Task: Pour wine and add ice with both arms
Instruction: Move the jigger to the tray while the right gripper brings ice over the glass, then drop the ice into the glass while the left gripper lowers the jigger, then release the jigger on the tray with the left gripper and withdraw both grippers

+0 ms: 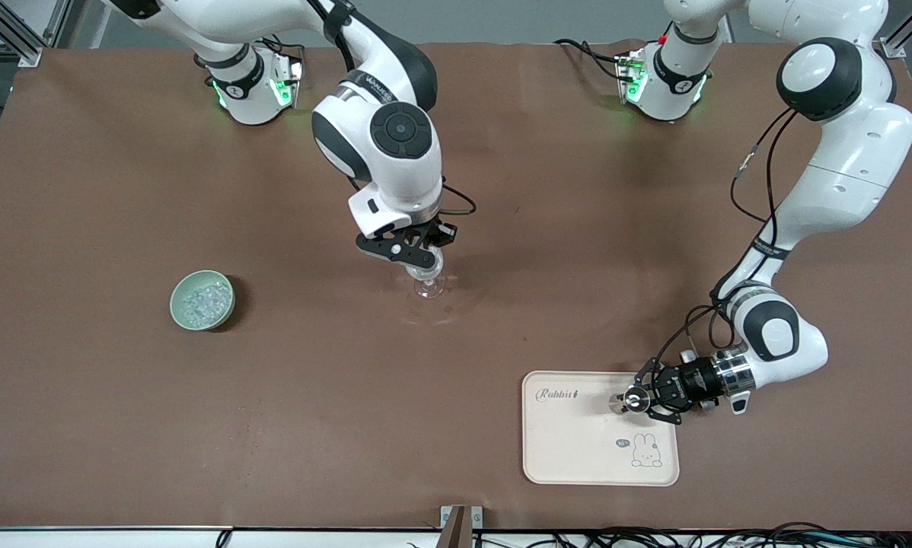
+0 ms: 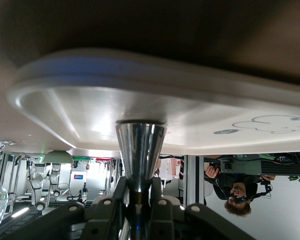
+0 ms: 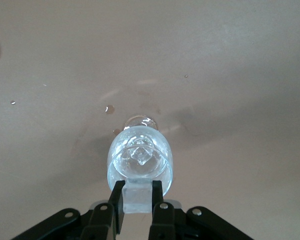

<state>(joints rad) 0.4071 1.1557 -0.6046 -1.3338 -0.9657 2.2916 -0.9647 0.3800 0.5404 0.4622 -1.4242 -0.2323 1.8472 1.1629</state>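
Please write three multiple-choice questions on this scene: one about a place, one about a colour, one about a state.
1. Where is the heap of ice?
A. in the bowl
B. in a drawer
C. on a shelf

2. What colour is the bowl?
A. red
B. pale green
C. black

3. What is the right hand doing over the glass?
A. hanging open
B. gripping an ice cube
C. gripping a spoon

Answers:
1 A, the chunks lie inside the bowl.
2 B, its rim is pale green.
3 B, a clear cube sits between its fingers.

The left hand grips a metal cup on the tray.
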